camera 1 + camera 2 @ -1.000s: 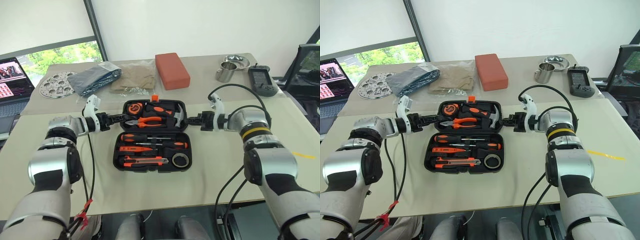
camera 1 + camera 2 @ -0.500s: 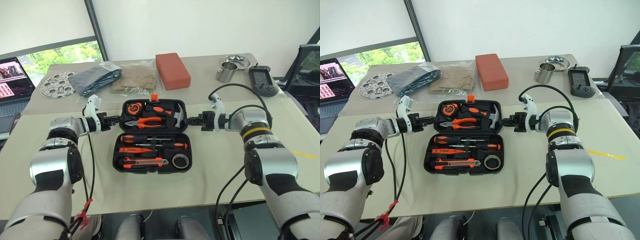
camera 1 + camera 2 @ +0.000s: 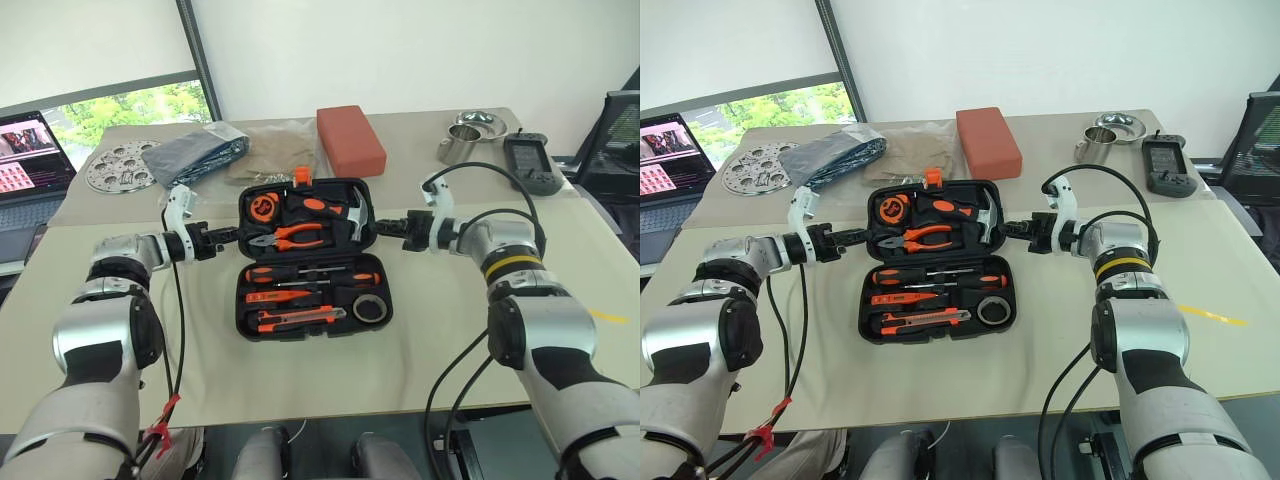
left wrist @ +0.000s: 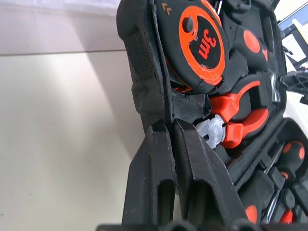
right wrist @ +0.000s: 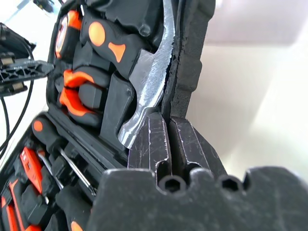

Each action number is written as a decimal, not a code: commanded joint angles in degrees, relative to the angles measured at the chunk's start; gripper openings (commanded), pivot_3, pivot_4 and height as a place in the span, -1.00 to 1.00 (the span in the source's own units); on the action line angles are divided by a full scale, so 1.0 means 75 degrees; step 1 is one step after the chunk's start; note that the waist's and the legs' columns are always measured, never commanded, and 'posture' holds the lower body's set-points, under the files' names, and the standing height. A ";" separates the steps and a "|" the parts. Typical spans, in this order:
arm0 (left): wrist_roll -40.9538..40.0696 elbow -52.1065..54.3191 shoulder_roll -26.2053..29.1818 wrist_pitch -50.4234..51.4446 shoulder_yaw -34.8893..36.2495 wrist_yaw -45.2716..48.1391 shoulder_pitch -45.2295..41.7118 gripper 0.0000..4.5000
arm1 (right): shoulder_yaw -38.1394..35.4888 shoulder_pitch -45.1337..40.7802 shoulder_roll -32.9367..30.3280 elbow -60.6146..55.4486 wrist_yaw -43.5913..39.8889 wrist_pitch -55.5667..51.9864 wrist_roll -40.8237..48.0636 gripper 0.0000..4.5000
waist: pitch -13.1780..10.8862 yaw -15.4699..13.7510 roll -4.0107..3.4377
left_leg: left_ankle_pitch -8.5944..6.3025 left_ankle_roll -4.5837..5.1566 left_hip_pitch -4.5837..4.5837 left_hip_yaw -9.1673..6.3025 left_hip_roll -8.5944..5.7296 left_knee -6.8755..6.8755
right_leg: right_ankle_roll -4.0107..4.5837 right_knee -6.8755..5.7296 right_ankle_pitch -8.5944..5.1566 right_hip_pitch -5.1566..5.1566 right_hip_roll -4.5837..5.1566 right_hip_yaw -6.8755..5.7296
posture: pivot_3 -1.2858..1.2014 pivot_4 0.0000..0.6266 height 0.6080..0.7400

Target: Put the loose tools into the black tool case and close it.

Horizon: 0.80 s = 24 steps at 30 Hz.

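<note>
The black tool case (image 3: 243, 300) lies open in the middle of the table, its lid (image 3: 306, 196) tilted up a little at the far side. Orange-and-black screwdrivers (image 3: 310, 278), a utility knife (image 3: 290, 318) and a grey tape roll (image 3: 371, 309) sit in the slots of the near half. A tape measure (image 4: 202, 43), pliers (image 3: 290, 237) and a hammer (image 5: 151, 82) are seated in the lid. My left gripper (image 4: 166, 126) is shut on the lid's left rim. At the opposite side my right gripper (image 5: 166, 118) is shut on the right rim, beside the hammer head.
Behind the case lie a red-orange block (image 3: 350, 140), a brown bag (image 3: 270, 150), a grey bag (image 3: 190, 158) and a holed metal disc (image 3: 115, 167). A steel cup (image 3: 453, 150), a bowl (image 3: 478, 123) and a dark handheld device (image 3: 527, 162) stand far right. A laptop (image 3: 30, 160) is far left.
My left gripper has shut on the lid's left rim. Both grippers have risen slightly and the lid has tipped up from lying flat. The camera has shifted a little.
</note>
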<state>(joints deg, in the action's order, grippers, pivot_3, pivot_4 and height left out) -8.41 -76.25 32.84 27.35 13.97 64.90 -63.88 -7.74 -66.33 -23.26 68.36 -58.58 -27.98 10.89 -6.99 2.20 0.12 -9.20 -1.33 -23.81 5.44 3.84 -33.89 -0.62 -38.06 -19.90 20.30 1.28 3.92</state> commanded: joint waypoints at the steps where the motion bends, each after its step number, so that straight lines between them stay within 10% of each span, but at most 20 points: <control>1: -0.0172 0.0343 0.0011 -0.0473 0.0101 0.0486 -0.0233 -0.98 | -0.0402 -0.0549 0.0073 -0.0249 -0.0174 0.0866 0.0341 -1.00 | 0.0000 0.0003 0.0000 | 0.0000 0.0000 0.0000 0.0000 0.0000 0.0001 | 0.0000 0.0000 0.0000 0.0000 0.0000 0.0000 | 0.03 -0.52 1.00; 24: 0.0043 0.1009 0.0104 -0.3524 -0.0259 0.0622 0.0551 -0.98 | -0.0236 0.0762 0.0247 -0.0831 -0.0838 0.3126 0.0197 -1.00 | 0.0000 0.0042 -0.0001 | 0.0005 -0.0007 0.0004 0.0003 0.0006 0.0000 | 0.0000 -0.0002 0.0000 -0.0001 -0.0001 -0.0003 | 0.03 -0.52 1.00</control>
<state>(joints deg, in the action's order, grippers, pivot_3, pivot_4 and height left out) -7.76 -72.37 32.84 3.95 12.09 68.20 -59.04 -8.10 -59.32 -21.85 66.32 -63.31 -7.75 10.32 -7.00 2.52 0.12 -9.16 -1.39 -23.78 5.46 3.89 -33.89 -0.62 -38.08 -19.89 20.28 1.27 3.90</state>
